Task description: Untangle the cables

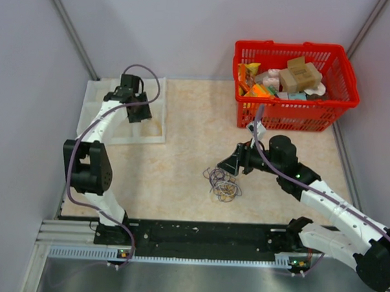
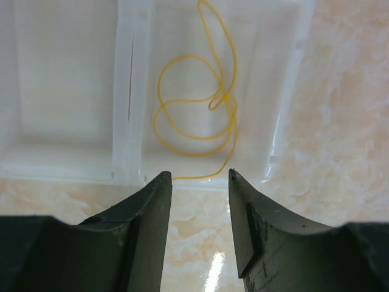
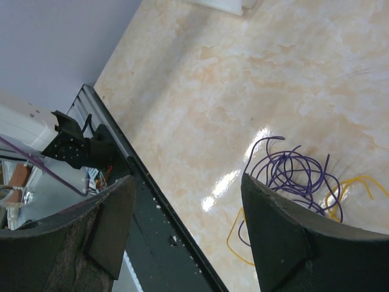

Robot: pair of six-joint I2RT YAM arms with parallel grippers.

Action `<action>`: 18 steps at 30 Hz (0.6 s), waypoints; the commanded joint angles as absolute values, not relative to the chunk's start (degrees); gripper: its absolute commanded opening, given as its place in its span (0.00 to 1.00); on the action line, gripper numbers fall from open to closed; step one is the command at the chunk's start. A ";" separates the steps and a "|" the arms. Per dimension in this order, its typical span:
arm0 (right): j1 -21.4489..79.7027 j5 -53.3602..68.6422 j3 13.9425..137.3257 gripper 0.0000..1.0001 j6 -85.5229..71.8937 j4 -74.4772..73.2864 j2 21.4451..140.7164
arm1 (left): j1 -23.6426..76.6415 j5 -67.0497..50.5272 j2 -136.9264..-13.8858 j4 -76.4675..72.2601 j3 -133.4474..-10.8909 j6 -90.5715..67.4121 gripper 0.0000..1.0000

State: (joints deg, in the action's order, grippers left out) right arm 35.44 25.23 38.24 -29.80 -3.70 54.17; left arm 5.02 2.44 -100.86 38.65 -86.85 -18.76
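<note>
One yellow cable (image 2: 197, 109) lies free in the tray (image 2: 127, 91) — the tangle (image 1: 222, 184) is not yet undone.
You see the left gripper (image 2: 199, 176) and the right gripper (image 3: 188, 178) both open, empty.

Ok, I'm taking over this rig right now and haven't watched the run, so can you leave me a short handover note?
Grippers: the left gripper is open and empty above the clear tray at the far left. The right gripper is wide open and empty, close by the tangle.
Cables: one yellow cable lies loose in the tray. The tangle, purple and yellow strands, sits mid-table.
Done: one strand is separated out.
Left: the tangle has yet to be pulled apart, strand by strand.
</note>
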 commanded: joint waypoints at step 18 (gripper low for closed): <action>35.33 25.58 38.15 0.70 -29.80 -1.14 54.05 | 2.81 -3.16 -97.56 24.43 -70.31 -37.97 0.33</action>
